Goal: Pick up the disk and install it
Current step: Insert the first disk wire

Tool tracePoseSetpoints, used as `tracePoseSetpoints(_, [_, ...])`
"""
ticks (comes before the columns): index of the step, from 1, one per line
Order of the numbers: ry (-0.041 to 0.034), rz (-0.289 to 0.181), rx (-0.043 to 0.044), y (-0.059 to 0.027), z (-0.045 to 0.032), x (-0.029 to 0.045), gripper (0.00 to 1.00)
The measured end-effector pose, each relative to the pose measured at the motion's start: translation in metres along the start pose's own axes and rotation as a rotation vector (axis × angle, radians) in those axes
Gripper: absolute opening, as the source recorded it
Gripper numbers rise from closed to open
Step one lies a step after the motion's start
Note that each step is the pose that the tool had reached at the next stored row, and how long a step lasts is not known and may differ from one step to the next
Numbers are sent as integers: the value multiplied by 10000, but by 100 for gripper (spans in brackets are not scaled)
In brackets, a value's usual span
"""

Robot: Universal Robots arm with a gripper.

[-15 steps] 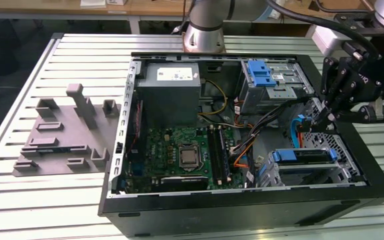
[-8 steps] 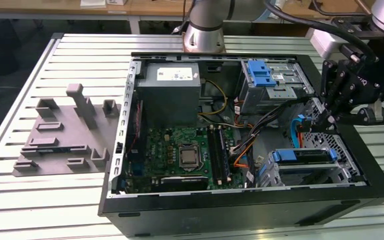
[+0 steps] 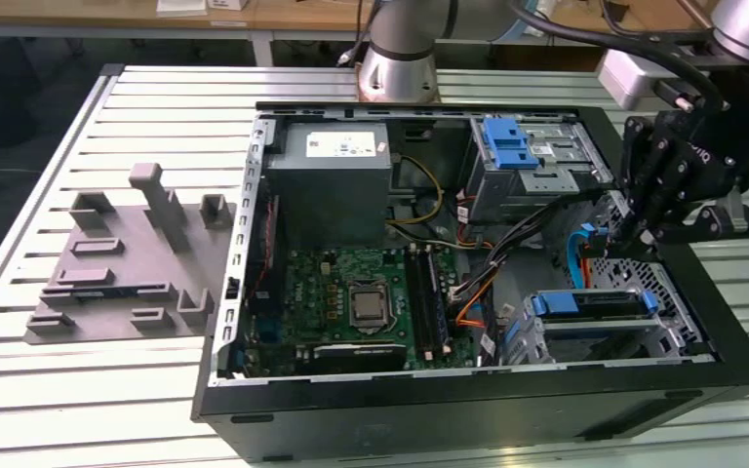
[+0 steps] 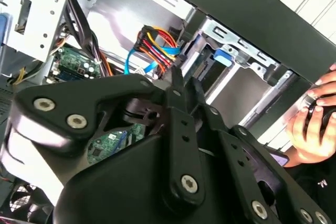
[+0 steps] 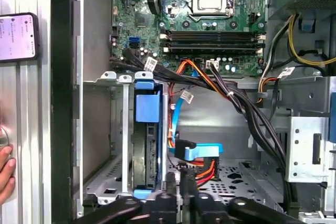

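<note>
The disk (image 5: 147, 145) stands on edge in the lower metal drive cage (image 5: 100, 129) of the open computer case, its blue carrier (image 3: 589, 303) showing at the cage mouth. In the exterior view my gripper (image 3: 630, 240) hangs inside the case just above and behind that cage, over the loose cables. In the first wrist view my gripper (image 5: 178, 181) is shut with nothing between its fingers, right beside the disk's near end. The second wrist view has the gripper (image 4: 185, 85) pointing at the cables beside the cage.
Blue and orange cables (image 5: 197, 156) lie beside the cage under the fingers. The motherboard (image 3: 362, 292), power supply (image 3: 329, 185) and an upper cage with a blue bracket (image 3: 510, 146) fill the case. A grey fixture plate (image 3: 121, 258) lies left. A person's hand (image 4: 315, 121) and a phone (image 5: 18, 38) are outside the case wall.
</note>
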State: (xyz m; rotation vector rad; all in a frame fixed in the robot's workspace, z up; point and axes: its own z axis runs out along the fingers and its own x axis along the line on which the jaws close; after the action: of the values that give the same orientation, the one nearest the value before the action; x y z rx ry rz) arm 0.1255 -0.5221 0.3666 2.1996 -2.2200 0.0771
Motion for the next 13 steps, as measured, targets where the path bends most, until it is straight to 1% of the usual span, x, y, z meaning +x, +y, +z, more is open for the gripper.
tracePoseSetpoints(1, [13, -1, 0, 0, 6, -11, 24])
tracePoseSetpoints(7, [100, -3, 3, 4, 44, -38, 25])
tracePoseSetpoints(8, [107, -3, 3, 5, 48, -42, 25])
tracePoseSetpoints(9, [111, -3, 3, 5, 51, -46, 31])
tracePoseSetpoints(13, [113, -3, 3, 5, 68, -62, 31])
